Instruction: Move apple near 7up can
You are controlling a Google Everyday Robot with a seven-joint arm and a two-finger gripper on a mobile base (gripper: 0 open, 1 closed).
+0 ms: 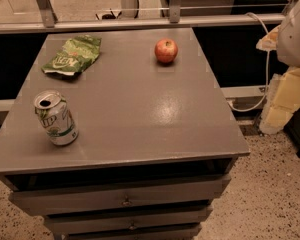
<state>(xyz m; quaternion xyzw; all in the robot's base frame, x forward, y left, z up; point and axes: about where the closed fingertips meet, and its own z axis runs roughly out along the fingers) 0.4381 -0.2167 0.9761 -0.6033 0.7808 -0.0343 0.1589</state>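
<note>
The apple (pixel 166 50), small, round and red with yellowish patches, sits on the grey table top (pixel 140 109) at the far middle-right. The 7up can (pixel 56 118), white and green with a silver pull-tab top, stands upright near the front left corner, far from the apple. My gripper is in view. Its yellowish fingers and a white rounded part of my arm (pixel 296 34) show at the upper right edge, off to the side of the table and well away from both objects.
A flat green chip bag (pixel 73 55) lies at the far left of the table. Drawers (pixel 125 199) sit below the front edge. A rail (pixel 140 23) runs behind the table. A white cable (pixel 266 69) is at the right, above a speckled floor.
</note>
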